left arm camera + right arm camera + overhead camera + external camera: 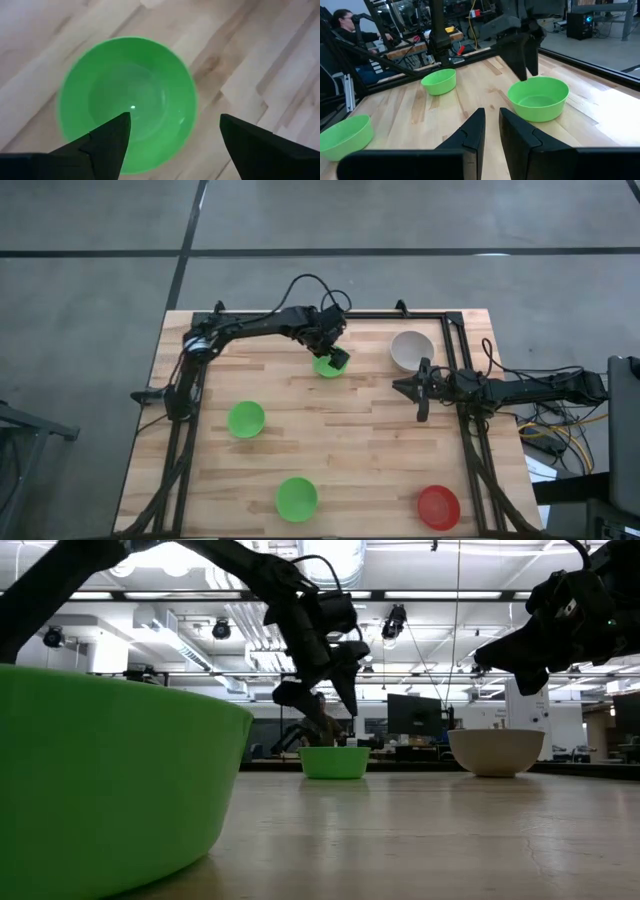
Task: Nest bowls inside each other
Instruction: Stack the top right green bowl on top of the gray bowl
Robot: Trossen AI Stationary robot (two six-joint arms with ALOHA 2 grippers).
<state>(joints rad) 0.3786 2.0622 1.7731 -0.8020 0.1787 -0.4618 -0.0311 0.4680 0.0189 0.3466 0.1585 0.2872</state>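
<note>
A green bowl [328, 366] [334, 761] [125, 95] [538, 100] sits upright on its base near the table's far edge. My left gripper [335, 358] [325, 712] [174, 120] hangs open just above it, slanting down; one finger stands over the bowl's hollow and the other beyond its rim, neither touching. Two more green bowls [246, 419] [296, 498], a red bowl [438, 506] and a pale bowl [411, 350] [496, 750] each stand alone on the wood. My right gripper [400, 385] [490, 115] waits at the table's right side, level, with nothing between its fingers, which are almost together.
A black frame [452, 330] runs along the table's far and right edges. Bare wood [340, 430] lies in the middle between the bowls. Beyond the table, in the right wrist view, a person [345, 25] sits at a bench.
</note>
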